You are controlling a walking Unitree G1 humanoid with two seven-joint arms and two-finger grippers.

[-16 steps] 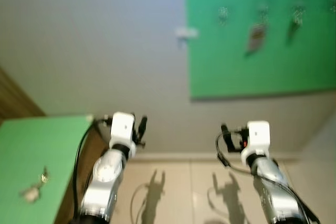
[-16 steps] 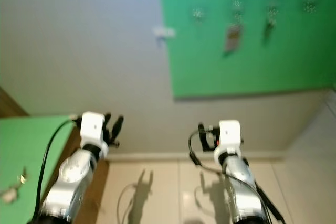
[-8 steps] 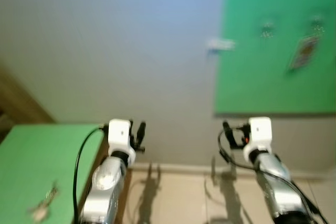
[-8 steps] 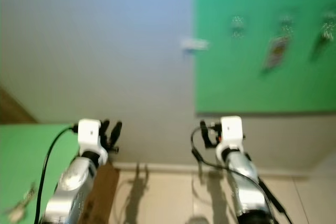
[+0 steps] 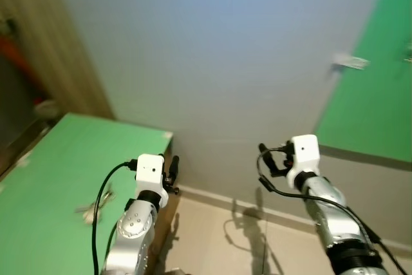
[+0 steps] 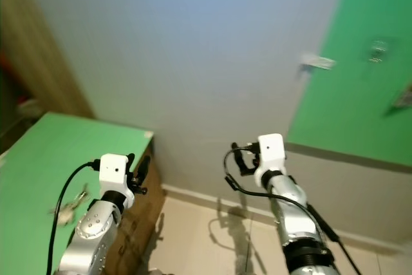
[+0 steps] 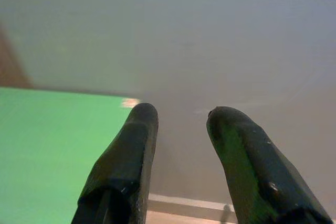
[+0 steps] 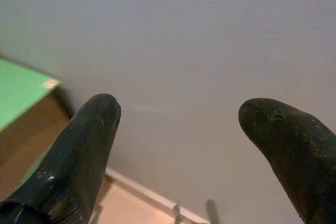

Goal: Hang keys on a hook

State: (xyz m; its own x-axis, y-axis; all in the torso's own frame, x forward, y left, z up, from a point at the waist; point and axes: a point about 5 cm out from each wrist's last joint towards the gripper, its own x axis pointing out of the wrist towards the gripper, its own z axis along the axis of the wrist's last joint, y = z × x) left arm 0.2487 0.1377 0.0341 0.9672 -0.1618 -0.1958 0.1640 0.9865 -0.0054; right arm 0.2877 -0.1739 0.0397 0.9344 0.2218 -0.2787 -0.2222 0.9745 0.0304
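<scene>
Keys [image 5: 93, 208] lie on green tabletop [image 5: 51, 178], mid-area nearer its right edge, by left arm. Left hand [image 7: 181, 150] narrowly parted, empty; right hand [image 8: 202, 150] wide, empty. Keys likely light, rigid, jangly; pinch the ring.

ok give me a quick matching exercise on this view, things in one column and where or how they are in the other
Things:
1. keys
2. left pincer
3. right pincer
4. green board

Places or states:
A. on the wall, to the robot's right
B. open, raised toward the plain wall
C. lying on the green tabletop
D. open, by the tabletop's far right corner

Pairs: 1-C, 2-D, 3-B, 4-A
</scene>
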